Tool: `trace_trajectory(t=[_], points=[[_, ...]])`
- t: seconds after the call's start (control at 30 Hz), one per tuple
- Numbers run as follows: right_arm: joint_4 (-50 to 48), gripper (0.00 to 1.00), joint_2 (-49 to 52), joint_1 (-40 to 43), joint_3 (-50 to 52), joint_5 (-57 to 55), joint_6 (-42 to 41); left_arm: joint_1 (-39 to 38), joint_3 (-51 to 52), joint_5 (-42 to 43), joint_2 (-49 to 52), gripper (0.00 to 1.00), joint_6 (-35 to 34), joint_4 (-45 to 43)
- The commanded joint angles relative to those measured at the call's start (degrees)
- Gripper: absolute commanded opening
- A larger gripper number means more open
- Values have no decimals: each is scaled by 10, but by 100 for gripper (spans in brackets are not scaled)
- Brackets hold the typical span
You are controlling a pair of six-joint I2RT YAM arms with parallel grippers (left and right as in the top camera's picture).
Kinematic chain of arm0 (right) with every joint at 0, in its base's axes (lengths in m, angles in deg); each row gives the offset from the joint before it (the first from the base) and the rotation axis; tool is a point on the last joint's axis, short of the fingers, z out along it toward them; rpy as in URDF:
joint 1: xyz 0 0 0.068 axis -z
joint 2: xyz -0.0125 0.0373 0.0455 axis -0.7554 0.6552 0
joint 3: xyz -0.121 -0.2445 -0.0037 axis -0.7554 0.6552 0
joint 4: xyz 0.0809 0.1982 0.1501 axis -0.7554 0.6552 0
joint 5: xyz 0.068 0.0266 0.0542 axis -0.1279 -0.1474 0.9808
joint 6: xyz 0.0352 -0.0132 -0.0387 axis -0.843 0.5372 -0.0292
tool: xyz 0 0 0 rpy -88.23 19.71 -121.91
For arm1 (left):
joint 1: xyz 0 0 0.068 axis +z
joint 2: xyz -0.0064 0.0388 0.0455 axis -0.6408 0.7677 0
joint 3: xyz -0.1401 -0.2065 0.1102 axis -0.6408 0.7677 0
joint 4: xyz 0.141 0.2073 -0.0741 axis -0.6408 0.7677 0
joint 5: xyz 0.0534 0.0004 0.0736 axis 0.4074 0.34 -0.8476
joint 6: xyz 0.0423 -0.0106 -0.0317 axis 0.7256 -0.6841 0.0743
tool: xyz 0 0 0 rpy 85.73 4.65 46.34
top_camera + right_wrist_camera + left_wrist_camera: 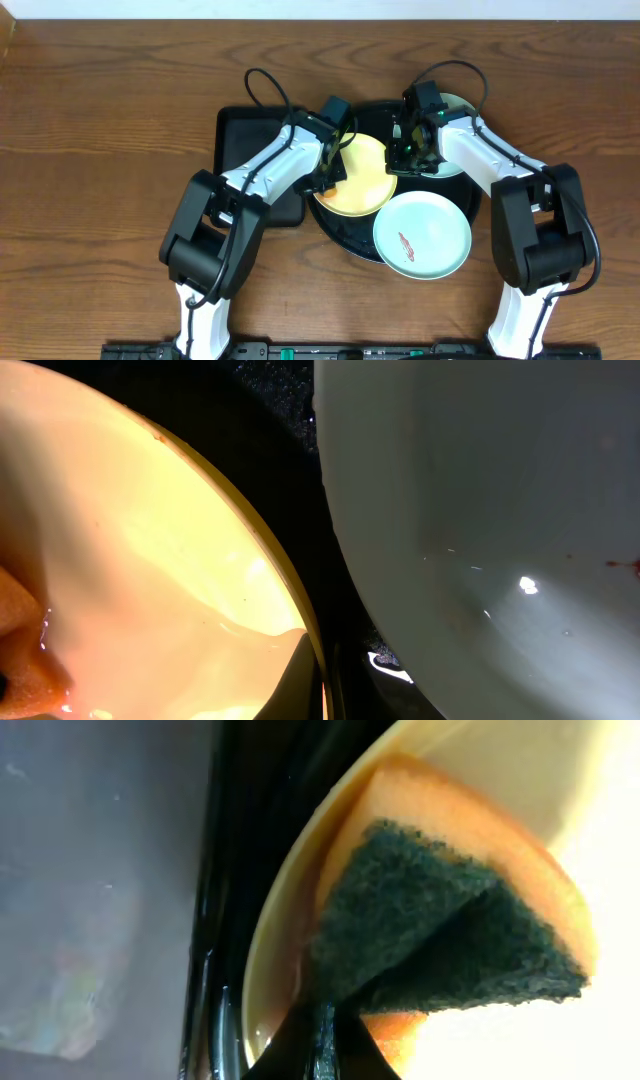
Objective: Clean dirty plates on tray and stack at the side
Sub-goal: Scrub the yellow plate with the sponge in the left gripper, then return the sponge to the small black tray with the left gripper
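The left tool point(320, 1045) is pressed together on a corner of the sponge point(450, 920), which is orange with a dark green scouring face and rests against the inside of the yellow plate point(362, 185) by its left rim. The right tool point(322, 682) looks pinched on that plate's opposite, right rim. The plate is round and lies face up on the round black tray point(345, 240). One mint plate point(425, 232) lies face up at the tray's near right, overhanging the rim. Its red smear point(405, 244) slants from upper left to lower right. The other mint plate point(455, 103) sits at the far right, partly under the right arm point(480, 150). A rectangular black tray point(245, 135) lies just left on the wooden tabletop point(100, 150).
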Motion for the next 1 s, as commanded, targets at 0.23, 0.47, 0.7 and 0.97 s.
trace_trajectory(t=[0.23, 0.47, 0.7, 0.97], points=[[6, 1, 14, -8, 1, -14, -4, 39, -52, -96, -23, 7, 41, 101], [7, 1, 14, -8, 1, -14, -4, 80, -54, -98, -127, 7, 78, 111], [6, 1, 14, -8, 1, -14, -4, 148, -40, -98, -153, 8, 135, 147], [3, 1, 14, -8, 1, -14, 8, 214, 92, -57, -145, 14, 159, 34]])
